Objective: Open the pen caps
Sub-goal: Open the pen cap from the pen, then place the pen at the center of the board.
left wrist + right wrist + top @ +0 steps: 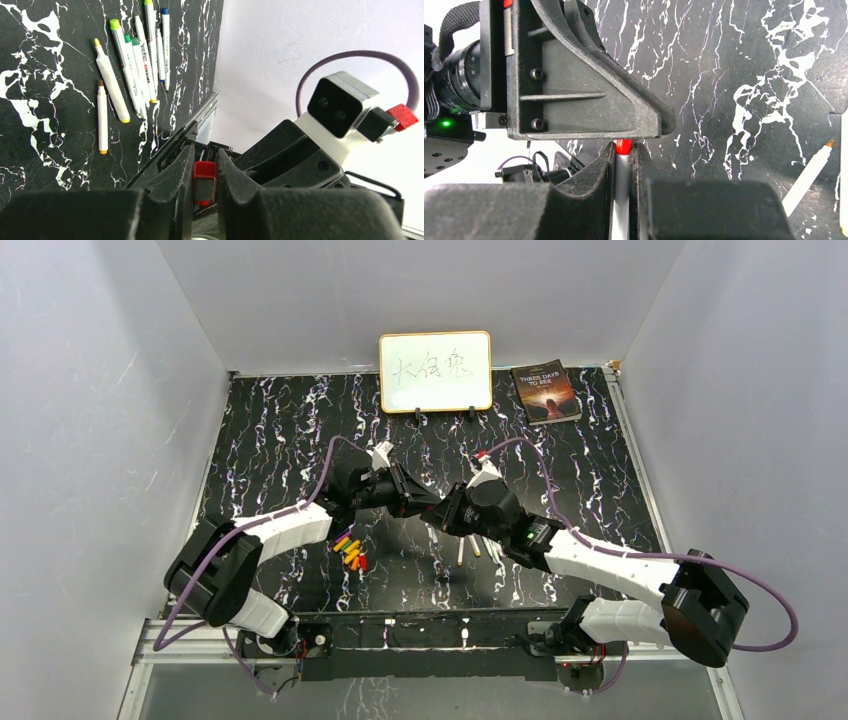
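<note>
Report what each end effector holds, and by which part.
Left end effector: the red cap, pinched across its sides. Right end effector: the pen, by its white barrel just below that cap.

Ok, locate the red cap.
In the left wrist view the red cap is pinched in the left gripper, above the table's middle, against the right gripper clamping the pen.

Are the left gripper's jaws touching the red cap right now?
Touching. The left wrist view shows the small red plastic pen cap pressed between both jaws of the left gripper, with no gap on either side.
</note>
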### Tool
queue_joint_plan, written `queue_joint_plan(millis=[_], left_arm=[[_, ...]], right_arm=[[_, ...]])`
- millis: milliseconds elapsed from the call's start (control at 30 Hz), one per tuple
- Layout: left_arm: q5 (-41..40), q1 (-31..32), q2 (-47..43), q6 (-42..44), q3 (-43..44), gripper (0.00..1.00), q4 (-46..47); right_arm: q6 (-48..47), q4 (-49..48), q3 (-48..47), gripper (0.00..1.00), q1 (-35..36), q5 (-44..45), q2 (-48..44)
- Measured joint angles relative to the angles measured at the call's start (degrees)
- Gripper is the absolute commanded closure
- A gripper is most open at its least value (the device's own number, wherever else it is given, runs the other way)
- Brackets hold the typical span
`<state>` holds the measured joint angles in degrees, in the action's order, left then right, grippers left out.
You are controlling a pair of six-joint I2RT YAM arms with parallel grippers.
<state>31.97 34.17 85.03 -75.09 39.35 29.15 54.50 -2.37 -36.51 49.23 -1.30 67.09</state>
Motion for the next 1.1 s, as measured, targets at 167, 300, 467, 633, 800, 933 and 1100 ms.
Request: queue_joint_plan(millis=[167,300,467,633,800,933,1100], left_arm=[[1.0,-1.2,-0.1,-1.9,-1.5,1.00,2.7],[-0.1,-1.3,-1.1,-3.4,-3.9,1.00,5.5],[-0.7,-1.6,-2.4,-1.8,-3.6,1.00,4.2],[2.2,-4.6,4.1,2.3,6.9,1.00,-2.2],[-4.2,-13.8,13.6,7.1,24.5,1.00,-4.2],[-3.8,-15.0,13.8,10.9,27.9,1.00,-6.1],[-2.1,-14.5,13.0,13.0,25.6,1.00,-8.7]], right_arm=[[1.9,-2.5,0.8,1.00,3.2,6.8,0.0],[2.6,-2.6,0.9,1.00,4.5,8.3,0.0],[2.6,-3.8,0.9,1.00,5.2,9.6,0.0],[2.8,-3.3,1.0,1.00,6.7,8.2,-0.5],[2.9,1.4,3.2,1.00,19.5,-7.1,-0.4],[3.6,3.8,3.8,1.00,20.7,-9.7,-0.3],[3.7,5.9,3.7,1.00,20.9,-9.5,-0.6]])
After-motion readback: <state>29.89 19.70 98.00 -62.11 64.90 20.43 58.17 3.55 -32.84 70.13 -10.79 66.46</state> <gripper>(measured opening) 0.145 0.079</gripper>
